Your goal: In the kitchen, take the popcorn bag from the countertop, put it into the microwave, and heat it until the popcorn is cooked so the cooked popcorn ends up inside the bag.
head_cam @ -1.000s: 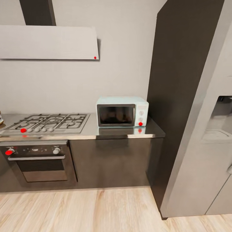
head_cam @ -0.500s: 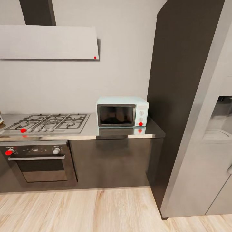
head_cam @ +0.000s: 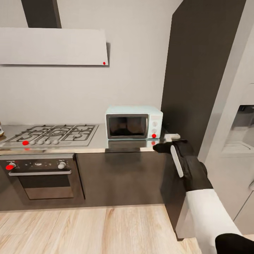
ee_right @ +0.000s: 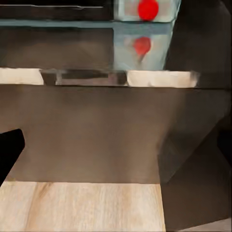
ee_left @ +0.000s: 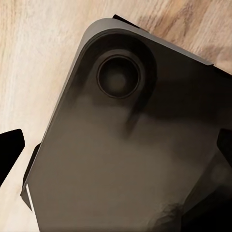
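Observation:
The pale mint-blue microwave (head_cam: 134, 121) stands on the glossy grey countertop (head_cam: 98, 143), its dark glass door closed and a red light on its side panel. The popcorn bag is out of view. My right gripper (head_cam: 165, 141) hovers open at the countertop's right front corner, just below and right of that panel. In the right wrist view, the microwave (ee_right: 147, 8) with its red light sits above the countertop's edge (ee_right: 159, 78), and one dark fingertip (ee_right: 7, 150) shows at the side. My left gripper (ee_left: 116, 150) hangs open over my own dark base.
A gas hob (head_cam: 53, 133) lies left of the microwave, with a dark built-in oven (head_cam: 42, 176) beneath it. A tall dark cabinet (head_cam: 201, 70) and a grey fridge (head_cam: 236, 141) wall off the right. Light wood floor (head_cam: 88, 229) runs along the front.
My right arm has risen into the head view and its gripper has come to the countertop's right front corner. The microwave and the camera have not moved.

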Controlling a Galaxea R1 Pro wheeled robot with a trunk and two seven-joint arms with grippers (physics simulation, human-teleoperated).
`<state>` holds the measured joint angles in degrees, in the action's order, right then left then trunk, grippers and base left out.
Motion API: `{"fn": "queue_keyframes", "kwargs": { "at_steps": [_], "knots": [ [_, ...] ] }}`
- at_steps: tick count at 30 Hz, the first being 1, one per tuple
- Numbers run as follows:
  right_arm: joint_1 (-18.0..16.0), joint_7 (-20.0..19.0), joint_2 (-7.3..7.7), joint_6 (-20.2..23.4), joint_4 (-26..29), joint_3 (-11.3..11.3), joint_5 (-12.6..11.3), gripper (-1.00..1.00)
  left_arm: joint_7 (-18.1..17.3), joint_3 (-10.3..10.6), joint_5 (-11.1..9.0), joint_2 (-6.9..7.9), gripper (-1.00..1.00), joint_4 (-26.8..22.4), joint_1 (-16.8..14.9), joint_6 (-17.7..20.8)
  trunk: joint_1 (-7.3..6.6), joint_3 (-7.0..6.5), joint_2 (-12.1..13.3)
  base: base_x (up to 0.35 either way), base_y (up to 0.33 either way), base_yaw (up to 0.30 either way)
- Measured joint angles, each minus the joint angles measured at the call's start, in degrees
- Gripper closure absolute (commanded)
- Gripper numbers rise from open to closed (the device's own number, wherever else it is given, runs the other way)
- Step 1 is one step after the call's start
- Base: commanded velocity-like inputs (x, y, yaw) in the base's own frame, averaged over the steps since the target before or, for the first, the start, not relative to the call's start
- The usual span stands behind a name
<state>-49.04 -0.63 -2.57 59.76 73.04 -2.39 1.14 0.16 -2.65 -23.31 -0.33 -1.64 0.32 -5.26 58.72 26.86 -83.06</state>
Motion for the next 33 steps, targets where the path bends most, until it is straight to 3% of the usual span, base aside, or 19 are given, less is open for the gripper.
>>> {"fn": "queue_keyframes", "kwargs": {
  "at_steps": [3,5,8,12,18,33],
  "knots": [
    [-5.7,0.2,-0.92,0.0,4.5,0.0,0.0,-1.0,0.0,0.0,0.0,0.0,-1.0,-0.1,0.0,0.0,0.0,0.0,0.0,0.0,0.0,0.0],
    [-6.9,0.4,-1.33,0.0,7.9,0.1,0.1,-1.0,0.0,-0.1,0.0,0.05,-1.0,-0.1,0.0,0.0,0.0,0.01,0.0,0.0,0.0,0.0],
    [-7.4,0.5,-2.39,-0.4,8.1,0.2,0.1,-1.0,0.0,-0.1,-0.1,0.08,-1.0,-0.1,0.0,0.0,0.01,0.01,0.0,0.0,0.0,0.0],
    [-7.2,0.5,-2.77,-17.6,2.4,0.1,0.2,-1.0,0.0,-0.1,-0.1,0.08,-1.0,-0.1,0.0,0.0,0.01,0.02,0.0,0.0,0.0,0.0],
    [-6.3,0.5,-2.86,-29.8,-9.7,0.0,0.5,-1.0,0.0,-0.1,-0.1,0.09,-1.0,-0.1,0.0,0.0,0.01,0.02,0.0,0.0,0.0,0.0],
    [-6.3,0.3,-2.95,-31.2,-11.7,-0.2,0.3,-1.0,0.0,-0.1,-0.1,0.09,-1.0,-0.1,0.0,0.0,0.01,0.01,0.0,0.0,0.0,0.0]
  ]
}}
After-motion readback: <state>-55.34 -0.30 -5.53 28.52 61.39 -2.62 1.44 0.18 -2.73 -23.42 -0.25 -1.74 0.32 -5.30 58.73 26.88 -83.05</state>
